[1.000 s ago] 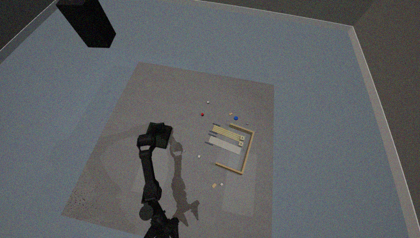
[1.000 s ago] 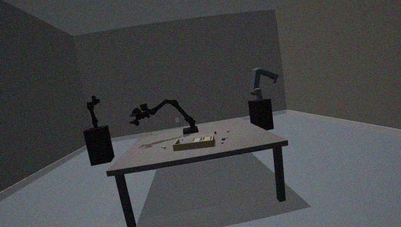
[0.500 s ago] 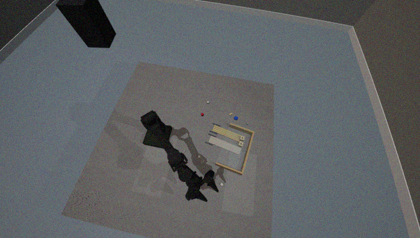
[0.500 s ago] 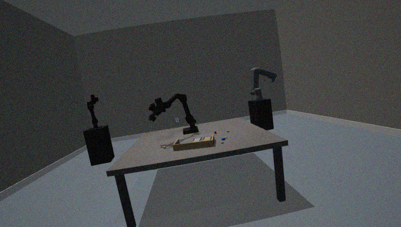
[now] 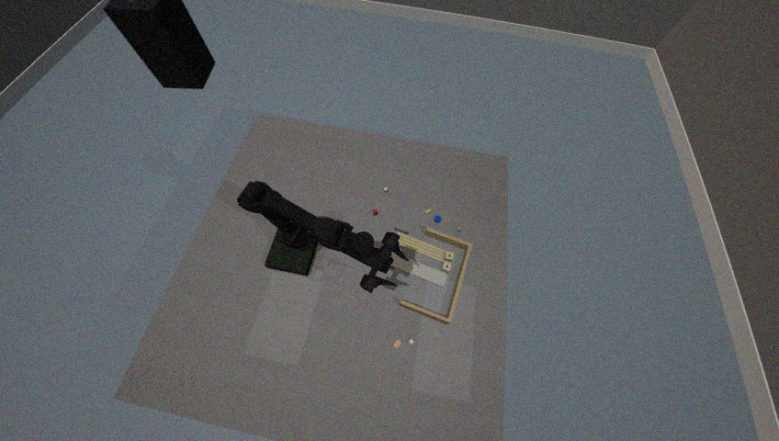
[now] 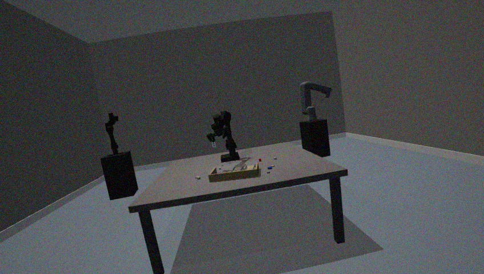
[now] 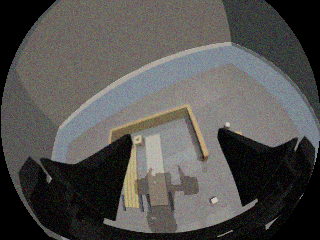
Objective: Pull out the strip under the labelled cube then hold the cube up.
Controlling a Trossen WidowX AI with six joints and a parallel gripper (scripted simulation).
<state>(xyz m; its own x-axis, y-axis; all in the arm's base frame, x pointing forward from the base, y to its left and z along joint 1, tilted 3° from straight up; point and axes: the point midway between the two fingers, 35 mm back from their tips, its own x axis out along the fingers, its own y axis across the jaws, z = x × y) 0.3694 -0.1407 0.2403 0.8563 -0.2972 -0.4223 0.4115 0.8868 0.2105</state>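
The gripper (image 5: pixel 394 268) hangs above the open side of the wooden frame (image 5: pixel 457 284), jaws spread and holding nothing. Two cubes (image 5: pixel 447 261) sit on strips (image 5: pixel 423 250) near the frame's far wall; which carries the label is too small to tell. Identify it, then descend on that strip's near end.

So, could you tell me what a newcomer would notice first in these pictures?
The black arm reaches across the table, its open tool hovering over the near ends of the strips. These lie in a wooden frame, two small cubes at their far ends.
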